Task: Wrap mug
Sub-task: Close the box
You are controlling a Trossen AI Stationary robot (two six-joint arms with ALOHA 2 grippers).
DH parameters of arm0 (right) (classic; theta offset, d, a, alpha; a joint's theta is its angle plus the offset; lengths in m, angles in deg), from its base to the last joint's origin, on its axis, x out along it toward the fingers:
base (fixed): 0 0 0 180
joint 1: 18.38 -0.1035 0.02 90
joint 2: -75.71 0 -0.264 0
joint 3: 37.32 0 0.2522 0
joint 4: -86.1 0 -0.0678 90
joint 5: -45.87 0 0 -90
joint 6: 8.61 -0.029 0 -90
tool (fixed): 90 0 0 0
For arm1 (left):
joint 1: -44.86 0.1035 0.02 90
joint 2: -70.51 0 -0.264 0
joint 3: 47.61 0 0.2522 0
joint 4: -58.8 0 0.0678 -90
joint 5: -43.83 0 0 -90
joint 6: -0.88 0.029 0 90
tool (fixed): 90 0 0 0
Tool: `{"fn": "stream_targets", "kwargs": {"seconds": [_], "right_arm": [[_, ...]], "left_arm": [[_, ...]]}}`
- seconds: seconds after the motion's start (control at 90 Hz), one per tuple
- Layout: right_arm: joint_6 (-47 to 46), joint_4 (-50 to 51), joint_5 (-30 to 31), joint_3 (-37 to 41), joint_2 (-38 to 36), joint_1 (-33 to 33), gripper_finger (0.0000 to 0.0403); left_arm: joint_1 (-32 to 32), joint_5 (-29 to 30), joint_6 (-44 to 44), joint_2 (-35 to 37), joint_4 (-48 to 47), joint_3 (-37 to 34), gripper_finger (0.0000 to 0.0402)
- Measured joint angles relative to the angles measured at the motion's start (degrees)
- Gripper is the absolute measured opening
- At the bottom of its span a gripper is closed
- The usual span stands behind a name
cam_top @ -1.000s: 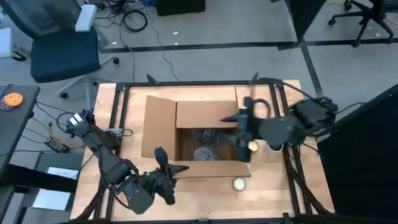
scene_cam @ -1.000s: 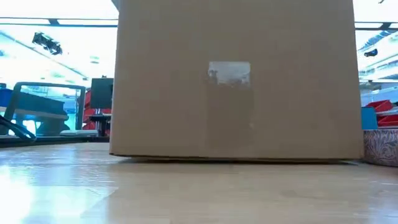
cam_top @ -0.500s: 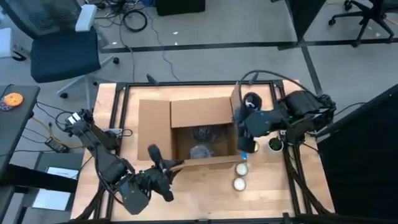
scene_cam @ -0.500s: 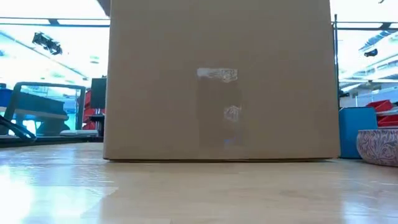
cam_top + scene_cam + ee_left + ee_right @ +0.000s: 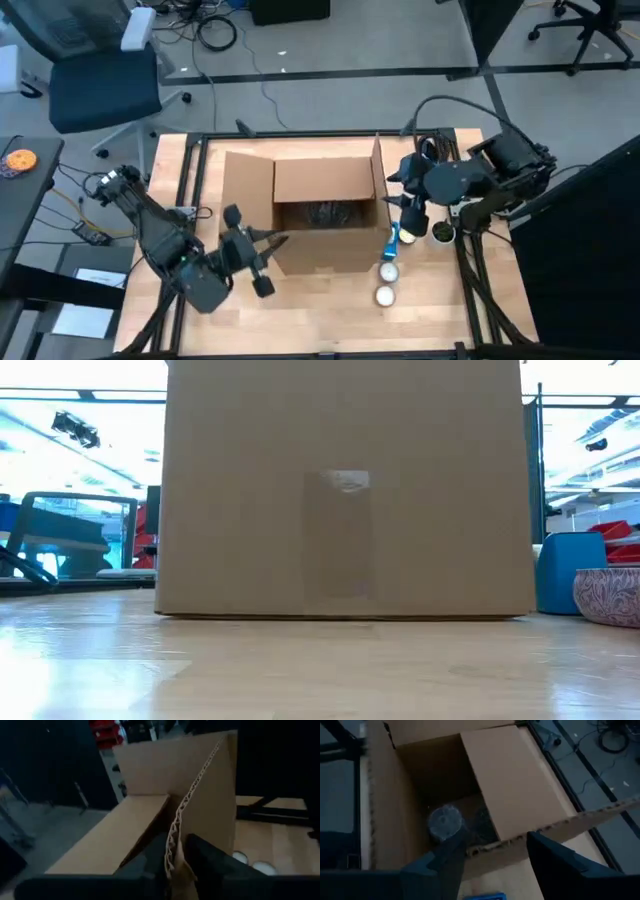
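An open cardboard box (image 5: 322, 205) stands mid-table and fills the low view (image 5: 345, 490). The mug, wrapped in bubble wrap (image 5: 445, 822), stands on the box floor (image 5: 325, 212). My left gripper (image 5: 270, 243) is at the box's near left corner, shut on the near flap (image 5: 325, 250). My right gripper (image 5: 402, 205) hovers open just outside the box's right side. In the right wrist view, the right flap's edge (image 5: 555, 827) runs past its spread fingers (image 5: 450, 857). I cannot tell whether they touch it. My left gripper pinches the near flap's left end, on its raw corrugated edge (image 5: 176, 847), between its two fingers. The fingers come level from the table's left and lie along the flap. The flap stands raised, joined to the box, which rests on the table.
Right of the box are a blue container (image 5: 392, 240), two white round things (image 5: 386, 283) and a small pot (image 5: 440, 232). A patterned bowl (image 5: 608, 595) shows at the low view's right. The box's left flap (image 5: 250, 178) and far flap (image 5: 325, 180) stand open. Bare wood lies along the near edge.
My left gripper has moved toward the table's left and far edges, keeping hold of the near flap. The flap has come up from lying outward, and the box has slid left and toward the far edge. My right gripper has drawn back from over the box toward the right edge.
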Motion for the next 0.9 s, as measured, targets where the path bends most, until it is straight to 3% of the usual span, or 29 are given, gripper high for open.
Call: {"fn": "stream_targets", "kwargs": {"seconds": [0.122,0.456,0.656,0.9], "right_arm": [[0.22,0.00,0.43,0.00,0.11,0.00,0.0185],[0.37,-0.02,0.52,0.00,0.15,0.35,0.0185],[0.49,-0.04,0.50,0.00,0.15,0.35,0.0185],[1.83,-0.06,1.51,0.00,0.15,0.35,0.0185]], "left_arm": [[2.54,-3.41,-2.53,0.73,-4.06,0.17,0.0088],[10.33,-4.48,-6.81,0.55,-15.69,0.14,0.0172],[13.61,-5.42,-10.16,-0.56,-21.58,0.12,0.0184],[16.81,-13.61,-11.35,-6.26,-25.16,0.15,0.0184]]}}
